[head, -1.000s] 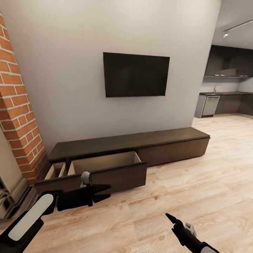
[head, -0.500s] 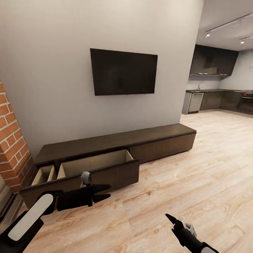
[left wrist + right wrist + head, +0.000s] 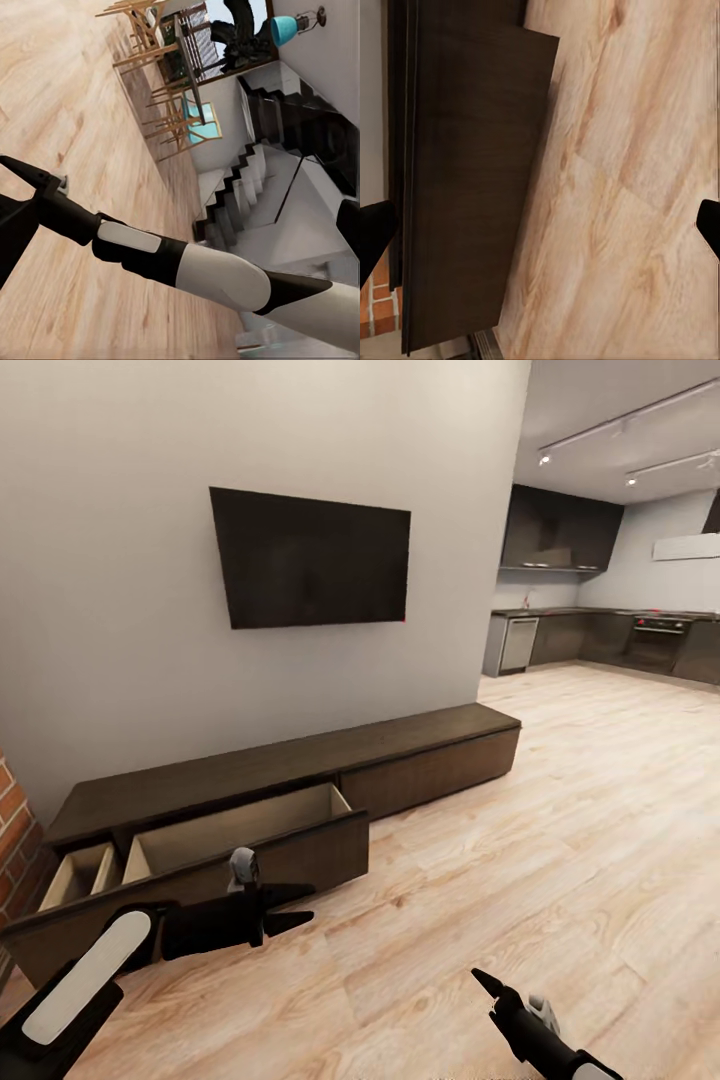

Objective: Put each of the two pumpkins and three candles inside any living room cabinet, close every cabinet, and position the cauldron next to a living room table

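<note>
While both tools, left (image 3: 285, 920) and right (image 3: 482, 982), hang empty with spread fingers, the cabinet (image 3: 300, 765) sits against the wall, its stiff, heavy-looking drawer (image 3: 215, 850) open, best pushed at its front.

Evenly, softly lit throughout, with no hard shadows. Brightest at the ceiling track lights (image 3: 590, 445) over the kitchen; faint sheen on the plank floor (image 3: 560, 840). Dim inside the open drawer (image 3: 235, 830) of the cabinet (image 3: 300, 760). Sharp, rendered look, slightly blocky. Wide-angle stretch toward the head view's edges. Tilted wrist views, blurred dark fingertips (image 3: 375, 232) at the borders.
</note>
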Robot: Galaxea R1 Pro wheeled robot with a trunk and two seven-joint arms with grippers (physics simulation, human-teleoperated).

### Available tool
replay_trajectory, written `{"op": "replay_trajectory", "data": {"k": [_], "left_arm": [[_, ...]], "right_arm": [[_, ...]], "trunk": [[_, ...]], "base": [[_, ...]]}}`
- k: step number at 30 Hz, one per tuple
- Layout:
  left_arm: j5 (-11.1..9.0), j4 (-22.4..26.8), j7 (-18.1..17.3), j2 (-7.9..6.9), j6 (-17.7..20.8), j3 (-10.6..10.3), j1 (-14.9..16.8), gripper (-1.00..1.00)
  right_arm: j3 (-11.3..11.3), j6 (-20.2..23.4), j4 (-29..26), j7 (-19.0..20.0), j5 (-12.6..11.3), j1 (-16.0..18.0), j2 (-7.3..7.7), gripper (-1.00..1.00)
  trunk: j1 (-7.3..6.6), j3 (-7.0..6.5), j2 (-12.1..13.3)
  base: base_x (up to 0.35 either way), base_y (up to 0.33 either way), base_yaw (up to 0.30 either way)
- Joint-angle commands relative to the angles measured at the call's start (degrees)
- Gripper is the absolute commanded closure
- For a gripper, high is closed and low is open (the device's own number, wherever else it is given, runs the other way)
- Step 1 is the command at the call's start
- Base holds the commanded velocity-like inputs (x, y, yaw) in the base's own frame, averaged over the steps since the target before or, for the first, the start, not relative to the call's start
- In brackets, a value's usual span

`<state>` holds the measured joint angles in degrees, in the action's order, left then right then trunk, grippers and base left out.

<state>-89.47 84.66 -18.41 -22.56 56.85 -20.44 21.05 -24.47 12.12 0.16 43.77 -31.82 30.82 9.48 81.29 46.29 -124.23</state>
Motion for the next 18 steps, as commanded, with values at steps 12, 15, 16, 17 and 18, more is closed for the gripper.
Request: {"op": "replay_trajectory", "data": {"k": [12, 15, 16, 17, 18], "left_arm": [[-0.1, 0.0, -0.5, -0.11, 0.1, 1.1, 0.0, -1.0], [-0.1, 0.0, -0.5, -0.12, 0.1, 1.2, 0.0, -1.0], [-0.1, 0.0, -0.5, -0.09, 0.1, 1.2, 0.0, -1.0], [-0.1, 0.0, -0.5, -0.1, 0.1, 1.2, 0.0, -1.0], [-0.1, 0.0, -0.5, -0.1, 0.1, 1.2, 0.0, -1.0]], "right_arm": [[0.0, 0.6, 0.0, 0.0, -0.5, -0.1, 0.44, -1.0], [0.0, 0.4, 0.0, -0.5, -0.5, -0.1, 0.45, -1.0], [0.1, -1.6, 0.0, -1.3, -0.5, -0.1, 0.39, -1.0], [0.1, -1.9, 0.0, -1.4, -0.5, -0.1, 0.39, -1.0], [0.1, -2.2, 0.0, -1.5, -0.5, -0.1, 0.38, -1.0]], "trunk": [[-2.65, -1.34, 4.8], [-3.31, -1.67, 6.0], [-3.53, -1.78, 6.4], [-3.75, -1.89, 6.8], [-3.97, -1.99, 7.2]], "base": [[0.0, 0.0, -0.214], [0.0, 0.0, -0.203], [0.0, 0.0, -0.192], [0.0, 0.0, -0.191], [0.0, 0.0, -0.191]]}}
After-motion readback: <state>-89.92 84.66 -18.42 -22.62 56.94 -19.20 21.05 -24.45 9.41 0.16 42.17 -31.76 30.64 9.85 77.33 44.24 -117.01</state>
